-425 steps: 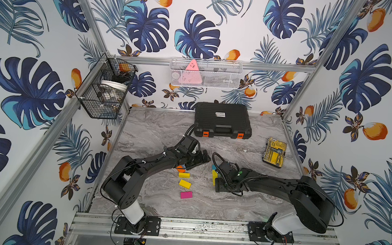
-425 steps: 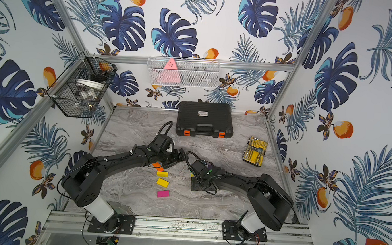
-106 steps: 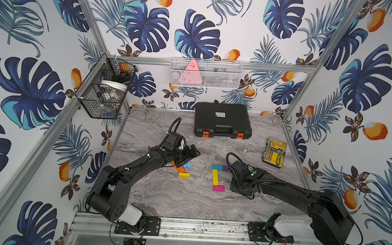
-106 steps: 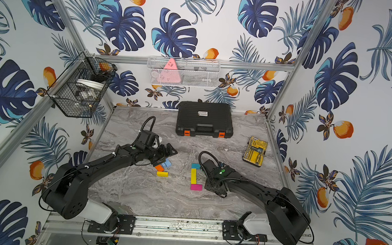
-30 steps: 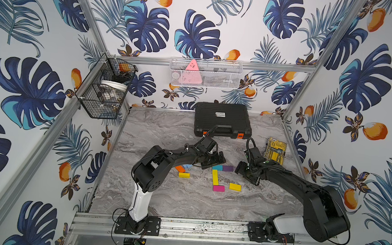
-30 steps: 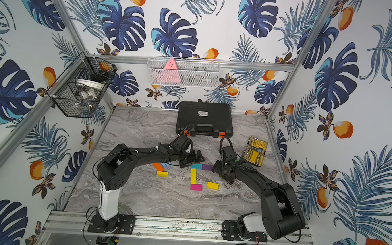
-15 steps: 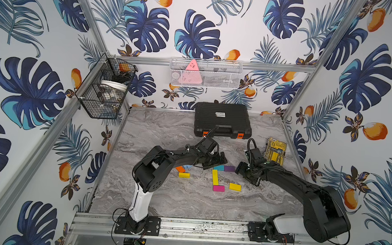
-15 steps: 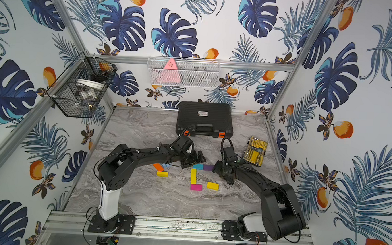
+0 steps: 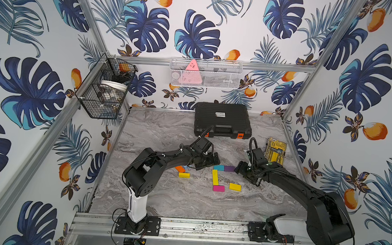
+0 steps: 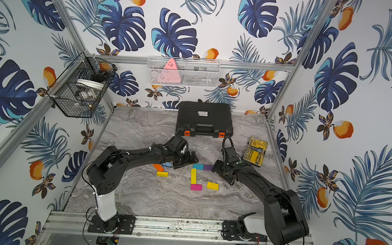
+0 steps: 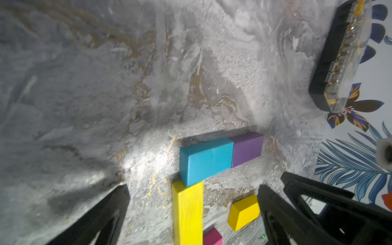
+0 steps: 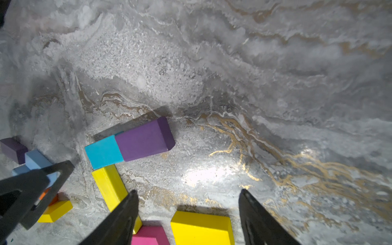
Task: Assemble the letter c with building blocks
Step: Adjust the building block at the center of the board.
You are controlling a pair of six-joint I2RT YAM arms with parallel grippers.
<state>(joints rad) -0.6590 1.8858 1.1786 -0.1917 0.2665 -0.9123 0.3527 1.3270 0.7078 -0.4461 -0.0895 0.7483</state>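
In both top views a teal block [image 9: 218, 167] and a purple block [image 9: 229, 168] lie end to end. A long yellow block [image 9: 215, 177] runs from the teal one toward the front, with a magenta block [image 9: 218, 188] at its near end. A small yellow block [image 9: 235, 187] lies apart, to the magenta one's right. My left gripper [image 9: 208, 161] hovers open just left of the teal block [image 11: 206, 161]. My right gripper [image 9: 239, 169] is open beside the purple block [image 12: 144, 141], with the small yellow block [image 12: 201, 228] between its fingers, untouched.
Loose blocks lie under the left arm: an orange one [image 9: 180, 168], a yellow one [image 9: 184, 175], light blue [image 12: 36, 161] and dark purple [image 12: 12, 149]. A black tool case [image 9: 222, 119] sits at the back. A yellow drill-bit case [image 9: 275, 152] lies behind the right gripper.
Over the last second my left gripper has moved left, away from the teal block; the right has barely moved. Compared with a few seconds ago, a small yellow block now lies right of the magenta one, and both arms have shifted toward the teal-purple row.
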